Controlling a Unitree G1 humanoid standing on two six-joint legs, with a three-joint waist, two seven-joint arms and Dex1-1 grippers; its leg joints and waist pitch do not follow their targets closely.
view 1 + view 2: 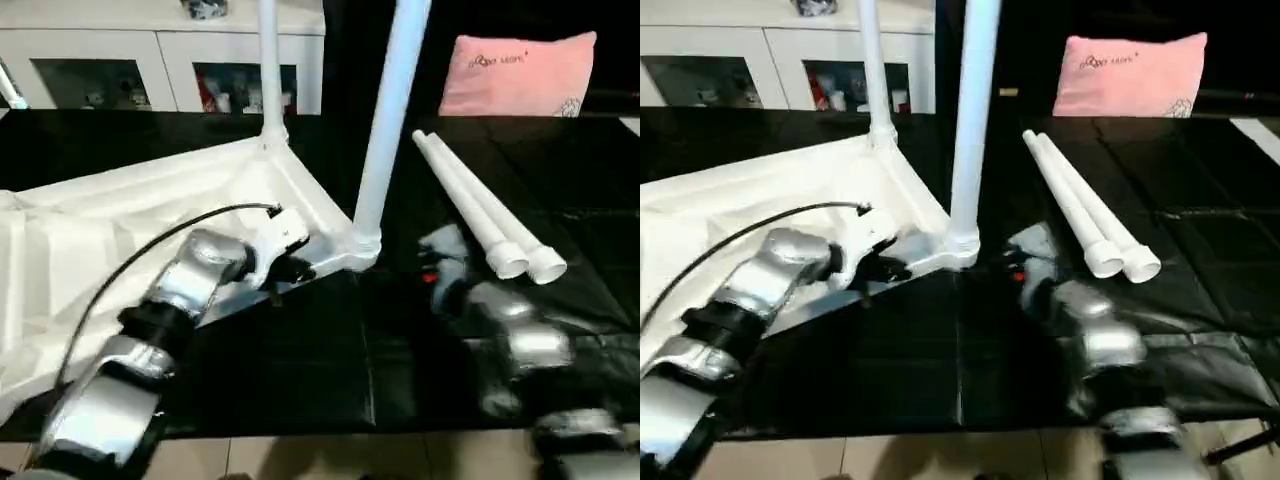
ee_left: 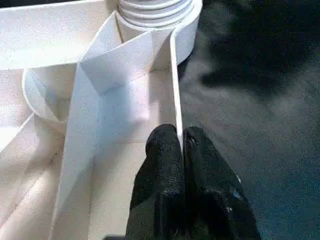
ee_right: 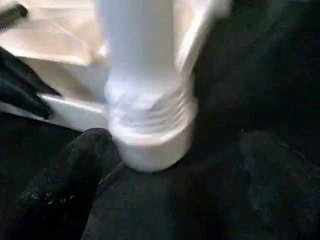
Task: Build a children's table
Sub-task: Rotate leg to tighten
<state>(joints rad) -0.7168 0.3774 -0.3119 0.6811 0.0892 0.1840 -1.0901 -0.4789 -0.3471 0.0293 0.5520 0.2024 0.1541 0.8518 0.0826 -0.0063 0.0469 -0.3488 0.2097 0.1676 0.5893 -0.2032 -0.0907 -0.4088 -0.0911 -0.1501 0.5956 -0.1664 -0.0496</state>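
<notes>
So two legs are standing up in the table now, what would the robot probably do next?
Probably close the right gripper, its fingers spread wide beside the near upright leg, on that leg's base. Two sockets likely remain unfilled, and the left gripper is clamped on the tabletop's rim, steadying it.

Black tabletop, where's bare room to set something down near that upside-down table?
Free: the dark surface in front of the white tabletop, between the two arms, and the stretch right of the loose legs below the pink pillow. Crowded: around the near corner leg, where the left fingers pinch the rim.
</notes>
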